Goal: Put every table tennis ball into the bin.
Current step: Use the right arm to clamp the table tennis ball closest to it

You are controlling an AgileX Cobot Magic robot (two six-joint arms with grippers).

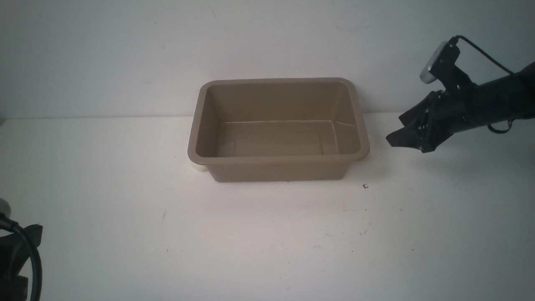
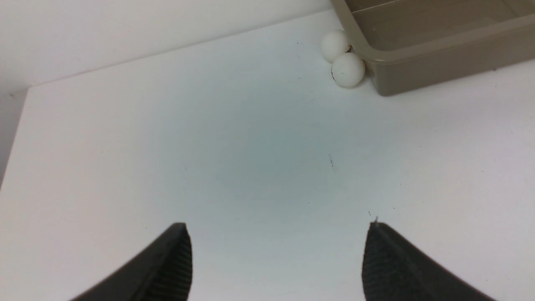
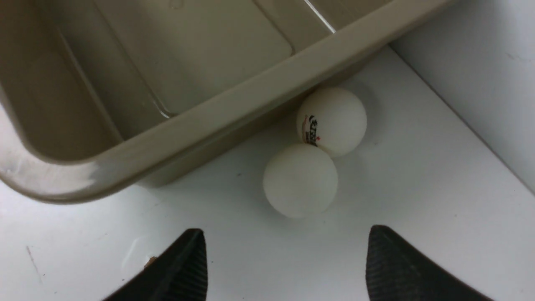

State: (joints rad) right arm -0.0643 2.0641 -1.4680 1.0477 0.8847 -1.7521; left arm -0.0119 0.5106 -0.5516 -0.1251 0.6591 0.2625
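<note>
The taupe bin (image 1: 278,159) stands at the middle back of the white table, and no ball shows inside it. Two white table tennis balls (image 2: 347,70) (image 2: 335,45) touch each other beside the bin's (image 2: 439,71) left front corner; one peeks out in the front view (image 1: 199,166). Two more lie by the bin's rim (image 3: 234,106) on its right side: a plain one (image 3: 300,180) and one with dark print (image 3: 332,121). My right gripper (image 3: 286,255) is open and empty just short of the plain ball, and it hovers right of the bin (image 1: 394,129). My left gripper (image 2: 278,251) is open and empty, far from its balls.
A white wall rises close behind the bin and the right-hand balls. Only part of my left arm (image 1: 16,259) shows at the front left corner. A small dark speck (image 1: 365,186) lies on the table in front of the bin's right end.
</note>
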